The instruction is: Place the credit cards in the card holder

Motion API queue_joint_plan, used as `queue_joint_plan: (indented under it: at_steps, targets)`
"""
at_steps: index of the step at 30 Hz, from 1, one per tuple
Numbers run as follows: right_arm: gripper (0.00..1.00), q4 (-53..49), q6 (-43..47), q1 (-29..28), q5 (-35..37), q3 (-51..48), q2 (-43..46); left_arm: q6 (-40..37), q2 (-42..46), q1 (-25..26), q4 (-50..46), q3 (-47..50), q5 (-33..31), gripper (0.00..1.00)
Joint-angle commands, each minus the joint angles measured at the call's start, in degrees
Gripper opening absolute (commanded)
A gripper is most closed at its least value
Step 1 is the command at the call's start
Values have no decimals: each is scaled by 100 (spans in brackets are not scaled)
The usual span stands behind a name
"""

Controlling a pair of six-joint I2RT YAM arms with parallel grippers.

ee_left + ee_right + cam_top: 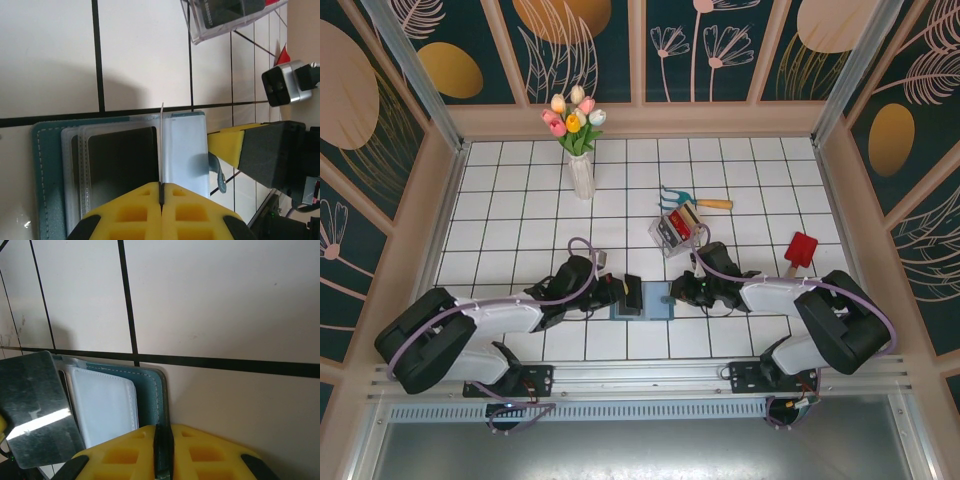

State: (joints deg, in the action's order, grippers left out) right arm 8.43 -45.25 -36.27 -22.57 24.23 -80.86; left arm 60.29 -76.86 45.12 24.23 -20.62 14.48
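The card holder (658,308) lies open on the tiles between my two grippers, its teal cover (47,170) underneath and clear sleeves on top. My left gripper (161,186) is shut on a thin grey credit card (162,145), which stands on edge over the sleeves. In the right wrist view that card (35,405) shows as a shiny grey plate at the left. A dark rectangle (117,160) shows inside one sleeve. My right gripper (163,429) is shut on the edge of the holder's teal cover (152,395), beside a pale inner pocket (105,407).
A small clear tray (678,228) with red and yellow contents stands just behind the holder. Farther back are a vase of tulips (578,150) and a small rake (695,200). A red object (800,250) lies at the right. Wooden walls enclose the tiled floor.
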Motion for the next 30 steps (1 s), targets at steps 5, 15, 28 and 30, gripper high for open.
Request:
queue_joint_plan:
  at_steps: [5, 15, 28, 30]
  targets:
    - [16, -49, 110, -82, 33, 64, -196, 49, -365, 31, 422, 45, 176, 4]
    - [16, -12, 91, -108, 26, 64, -247, 335, -661, 38, 1031, 99, 492, 4]
    - [16, -74, 140, -120, 39, 166, -328, 204, -213, 32, 332, 38, 34, 3]
    - [16, -80, 149, -123, 51, 170, -334, 178, -147, 32, 315, 41, 0, 3]
